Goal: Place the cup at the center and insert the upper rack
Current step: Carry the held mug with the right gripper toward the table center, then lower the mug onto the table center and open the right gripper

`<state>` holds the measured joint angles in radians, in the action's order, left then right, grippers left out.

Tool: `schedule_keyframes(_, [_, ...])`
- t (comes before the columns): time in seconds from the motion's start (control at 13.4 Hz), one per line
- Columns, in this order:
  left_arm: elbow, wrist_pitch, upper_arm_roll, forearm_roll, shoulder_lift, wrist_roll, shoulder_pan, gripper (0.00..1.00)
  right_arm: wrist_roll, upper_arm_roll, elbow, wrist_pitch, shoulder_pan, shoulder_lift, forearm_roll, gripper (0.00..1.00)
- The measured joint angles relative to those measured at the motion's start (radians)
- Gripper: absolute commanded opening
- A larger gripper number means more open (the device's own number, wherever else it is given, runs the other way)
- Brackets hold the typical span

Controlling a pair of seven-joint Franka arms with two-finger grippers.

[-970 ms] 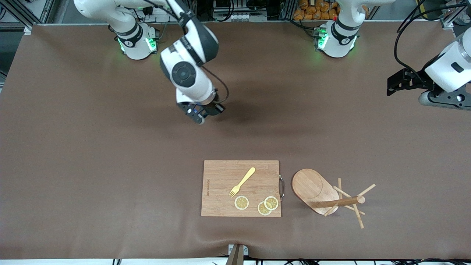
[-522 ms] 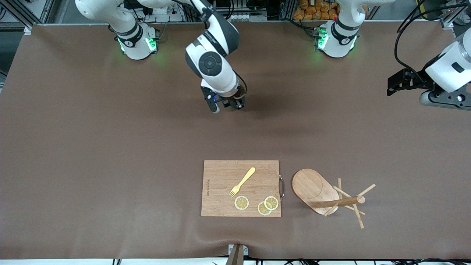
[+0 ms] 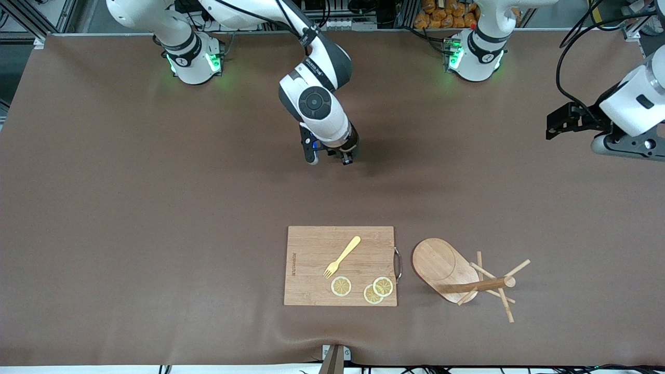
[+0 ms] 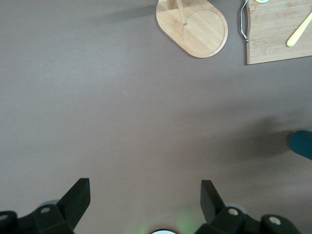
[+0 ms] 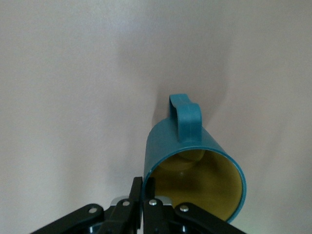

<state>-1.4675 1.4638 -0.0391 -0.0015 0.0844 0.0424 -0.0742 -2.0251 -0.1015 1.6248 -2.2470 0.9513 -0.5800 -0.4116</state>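
The right gripper (image 5: pixel 142 195) pinches the cup (image 5: pixel 195 168) by its rim, over the table's (image 3: pixel 156 208) middle. The left gripper (image 4: pixel 145 197) waits with fingers spread, near the table's edge.

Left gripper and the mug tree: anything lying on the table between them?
Nothing: in the left wrist view, only bare brown table lies between the open left gripper and the mug tree.

I see the brown desk (image 3: pixel 156 218) carrying two things directly: a wooden cutting board (image 3: pixel 311 280) near the front edge, and the upper rack (image 3: pixel 457 272) just beside its metal handle, toward the left arm's end. Rack stands upright, post pointing up.
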Motion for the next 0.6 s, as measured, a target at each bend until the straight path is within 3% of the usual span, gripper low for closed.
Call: schedule_keyframes(0.6, [0.000, 0.007, 0.001, 0.000, 0.044, -0.001, -0.002, 1.00, -0.049, 0.001, -0.037, -0.042, 0.044, -0.055, 0.000, 0.00])
